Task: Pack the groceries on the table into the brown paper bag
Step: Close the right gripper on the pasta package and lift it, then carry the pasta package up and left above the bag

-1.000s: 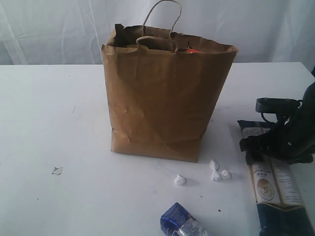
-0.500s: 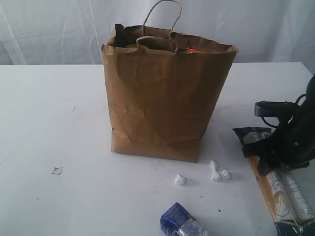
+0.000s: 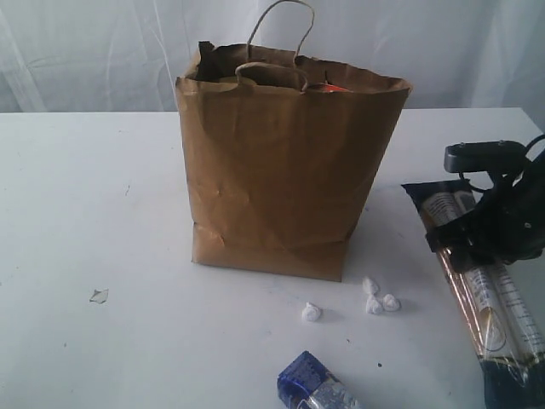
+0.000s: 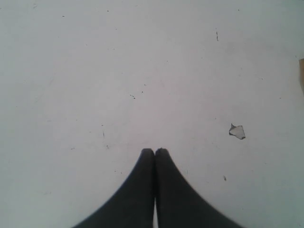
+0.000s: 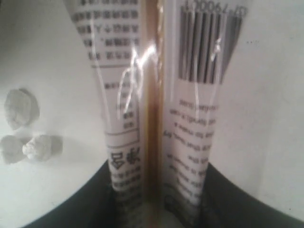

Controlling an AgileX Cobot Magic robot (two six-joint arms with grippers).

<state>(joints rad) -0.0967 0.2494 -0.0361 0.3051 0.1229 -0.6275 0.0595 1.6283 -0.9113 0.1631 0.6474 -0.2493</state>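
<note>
The brown paper bag [image 3: 281,179] stands upright mid-table, with something orange [image 3: 329,87] showing at its rim. My right gripper [image 3: 467,245] is at the table's right side, shut on the long navy packet [image 3: 494,307], which runs from behind the fingers toward the front edge. In the right wrist view the packet [image 5: 156,90] is squeezed into a fold between the dark fingers [image 5: 90,199]. A small shiny blue packet [image 3: 313,388] lies at the front edge. My left gripper [image 4: 155,153] is shut and empty above the bare white table [image 4: 142,71]. The other groceries are out of view.
Three crumpled white bits [image 3: 375,298] and another [image 3: 312,312] lie between the bag and the packet, also seen as white bits [image 5: 28,142] in the right wrist view. A small torn scrap [image 3: 99,296] lies left of the bag, and the same scrap [image 4: 237,131] shows near my left gripper.
My right gripper has risen slightly with the navy packet, whose far end swung up and back. The packet is now pinched narrower. The bag and blue packet have not moved.
</note>
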